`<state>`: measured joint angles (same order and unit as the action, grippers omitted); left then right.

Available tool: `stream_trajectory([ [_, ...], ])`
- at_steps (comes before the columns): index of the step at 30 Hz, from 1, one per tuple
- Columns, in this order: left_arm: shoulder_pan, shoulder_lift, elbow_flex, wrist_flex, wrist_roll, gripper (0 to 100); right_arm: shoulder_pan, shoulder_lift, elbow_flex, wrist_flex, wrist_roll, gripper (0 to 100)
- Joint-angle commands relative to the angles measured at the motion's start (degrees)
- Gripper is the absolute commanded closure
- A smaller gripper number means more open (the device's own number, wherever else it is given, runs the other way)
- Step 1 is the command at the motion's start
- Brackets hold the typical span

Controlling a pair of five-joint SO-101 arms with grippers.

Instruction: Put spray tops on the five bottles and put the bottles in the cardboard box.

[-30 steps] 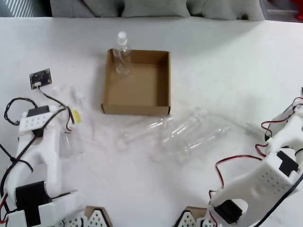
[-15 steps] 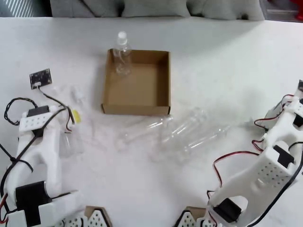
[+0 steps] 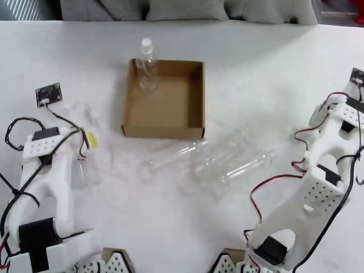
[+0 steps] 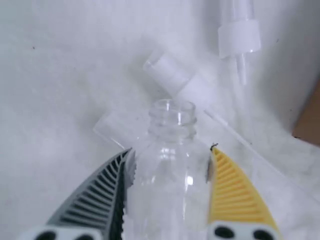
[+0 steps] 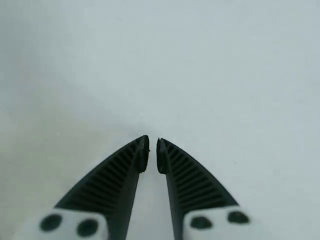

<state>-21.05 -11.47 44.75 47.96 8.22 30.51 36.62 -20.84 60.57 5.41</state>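
the right arm [image 3: 318, 193] has swung toward the back near the right edge, clear of the loose bottles [image 3: 222, 158] mid-table [image 3: 256, 74], its right gripper [image 5: 152, 150] pinched shut on nothing, so no capping is under way. near the left edge the left gripper [image 4: 170, 160] clasps an uncapped bottle [image 4: 172, 117], spray tops [image 4: 240, 37] just beside it. one capped bottle [image 3: 147, 62] stands at the box's [image 3: 165, 132] far left corner.

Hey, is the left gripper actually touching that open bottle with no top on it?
Touching. The left wrist view shows the left gripper with both fingers pressed against the sides of the uncapped bottle.
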Motion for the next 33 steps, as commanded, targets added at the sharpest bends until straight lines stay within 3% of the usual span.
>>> stream_trajectory([
  [1, 0.48, -3.03, -0.18, -0.97, 0.09, 98, -1.36, -0.22, -8.00, 4.44, -1.14, 98.2],
  [8, 0.75, -3.03, -0.18, -0.97, -1.76, 98, -2.07, -1.89, -17.05, 24.31, -7.30, 98.2],
  [12, 0.75, -3.03, -0.18, -0.97, -2.37, 98, -2.86, -2.95, -18.11, 29.93, -12.57, 97.8],
  [16, 0.75, -3.03, -0.18, -0.97, -2.55, 98, -3.38, -2.59, -18.37, 30.02, -17.67, 96.8],
  [20, 0.75, -3.12, -0.18, -0.97, -2.64, 98, -4.09, -1.63, -18.02, 28.00, -23.91, 89.2],
  [33, 0.75, -3.12, -0.18, -0.97, -2.64, 98, -5.85, 6.81, -18.46, 18.15, -31.65, 87.8],
])
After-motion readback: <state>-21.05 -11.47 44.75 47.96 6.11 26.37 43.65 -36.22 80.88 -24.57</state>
